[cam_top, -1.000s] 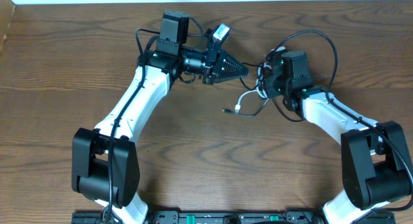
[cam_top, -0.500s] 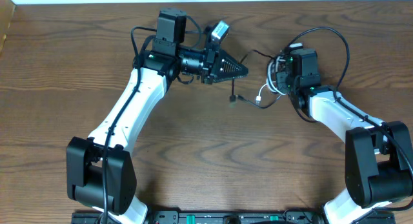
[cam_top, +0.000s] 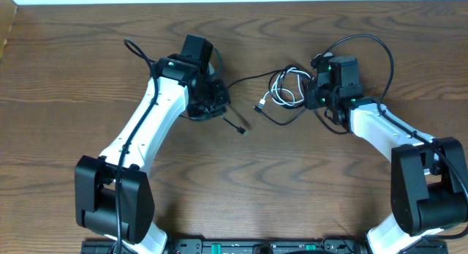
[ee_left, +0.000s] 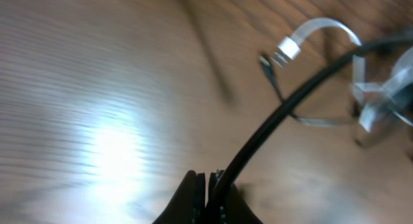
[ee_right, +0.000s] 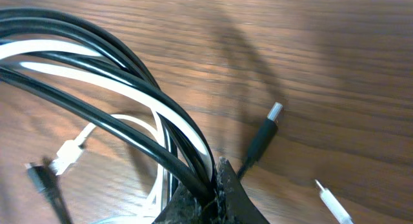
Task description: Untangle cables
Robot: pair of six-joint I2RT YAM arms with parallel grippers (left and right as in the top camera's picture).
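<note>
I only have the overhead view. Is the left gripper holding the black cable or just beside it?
Observer: Holding. The left gripper is shut on the black cable, which rises from between its fingertips.
Operator: And the right one?
Observer: The right gripper pinches the white cable together with black strands.
Operator: Any plug free nearby?
Observer: Yes, a black plug with a silver tip shows loose just right of its fingertips.

Even light — left-wrist blur, glare
</note>
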